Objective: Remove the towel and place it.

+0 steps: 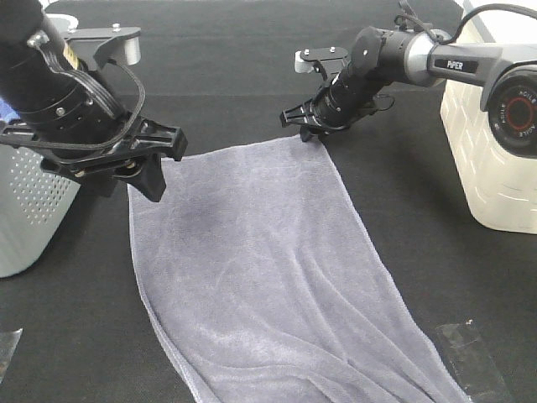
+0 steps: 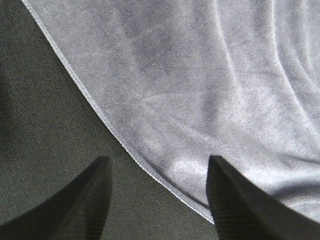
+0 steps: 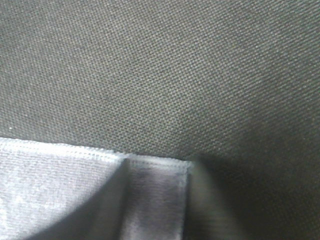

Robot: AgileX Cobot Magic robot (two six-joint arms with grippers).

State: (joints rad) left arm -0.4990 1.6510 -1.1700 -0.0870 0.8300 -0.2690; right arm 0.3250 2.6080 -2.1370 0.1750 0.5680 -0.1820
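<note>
We see the towel flat on the black table, running from far centre to the near edge. The left gripper has its claw spread, held well above the towel's far-left part. The right gripper sits at the far-right corner, fingers either side of the hem; we can't tell whether it is pinching.

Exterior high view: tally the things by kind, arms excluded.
Towel: 1
Containers: 2 (perforated grey bin, cream patterned tub)
Clear film pieces: 2 (near right, near left edge)
Total: 5
</note>
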